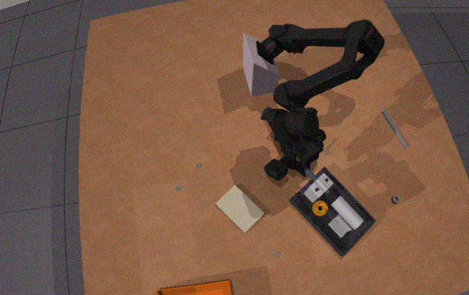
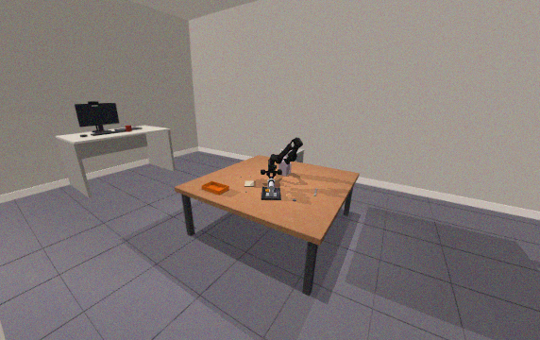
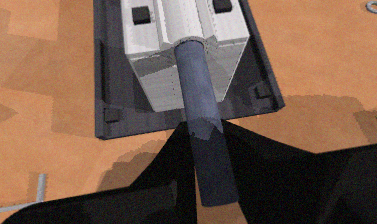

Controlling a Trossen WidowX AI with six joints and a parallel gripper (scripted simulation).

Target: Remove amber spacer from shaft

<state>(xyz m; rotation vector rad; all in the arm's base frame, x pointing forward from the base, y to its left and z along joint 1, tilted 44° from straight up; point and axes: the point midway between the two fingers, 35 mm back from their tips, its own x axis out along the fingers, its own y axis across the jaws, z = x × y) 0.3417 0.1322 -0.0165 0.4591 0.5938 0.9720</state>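
Observation:
My gripper (image 1: 305,170) (image 3: 198,126) is shut on the blue-grey shaft (image 1: 311,174) (image 3: 199,90). The shaft runs into the white housing block (image 1: 313,192) (image 3: 154,42), with a length of it outside between block and fingers. The block stands at the near end of the dark tray base (image 1: 317,228) (image 3: 139,131). An amber spacer (image 1: 320,205) lies flat in the tray beside the block. A white cylinder (image 1: 347,213) and a smaller white block (image 1: 339,226) are further along the tray. The shaft inside the housing is hidden, and no other spacer can be made out.
A pale pad (image 1: 234,205) lies left of the tray base, and an orange bin (image 1: 195,288) is at the table's front. A grey bar (image 1: 394,128), a dark nut (image 1: 395,199), an L-shaped key (image 3: 41,187) and several small washers lie around. A lilac block (image 1: 264,79) stands behind the arm.

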